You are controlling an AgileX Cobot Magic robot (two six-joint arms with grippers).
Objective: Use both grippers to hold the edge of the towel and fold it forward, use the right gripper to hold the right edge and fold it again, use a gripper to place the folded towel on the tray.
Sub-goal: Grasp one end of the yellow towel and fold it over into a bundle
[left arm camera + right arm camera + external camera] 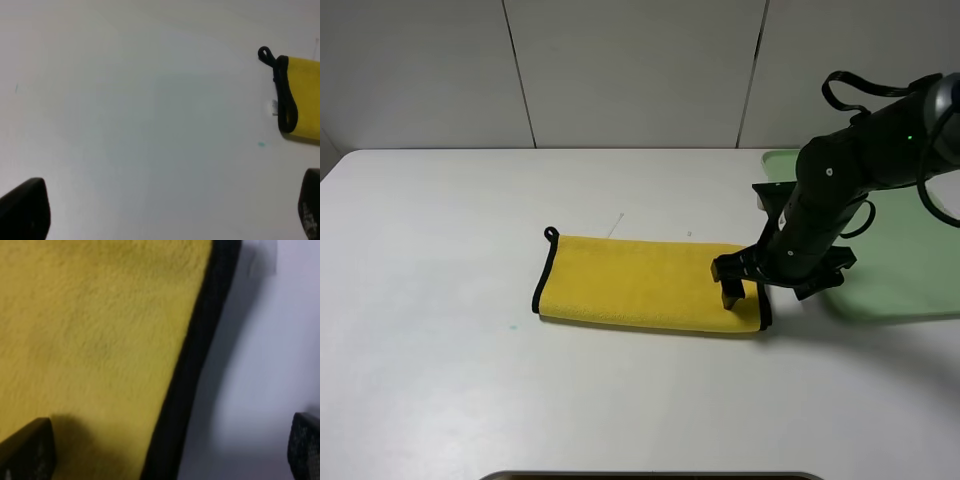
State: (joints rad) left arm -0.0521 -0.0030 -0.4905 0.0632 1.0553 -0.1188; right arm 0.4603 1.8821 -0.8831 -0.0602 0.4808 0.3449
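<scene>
The yellow towel (640,285) lies on the white table as a long strip folded once, with black trim at both short ends and a small loop (551,234) at its far left corner. My right gripper (745,292) stands open, low over the towel's right edge (200,360). One finger (27,447) is over the yellow plush (100,340) and the other is over the bare table. My left gripper (167,210) is open above bare table to the left of the towel (305,95), apart from it. Behind the right arm, on the right, lies the pale green tray (910,250).
White table (470,300) spreads wide to the left and in front of the towel. A white panelled wall stands behind. A dark rounded edge (650,476) shows at the table's near border. The left arm is outside the exterior view.
</scene>
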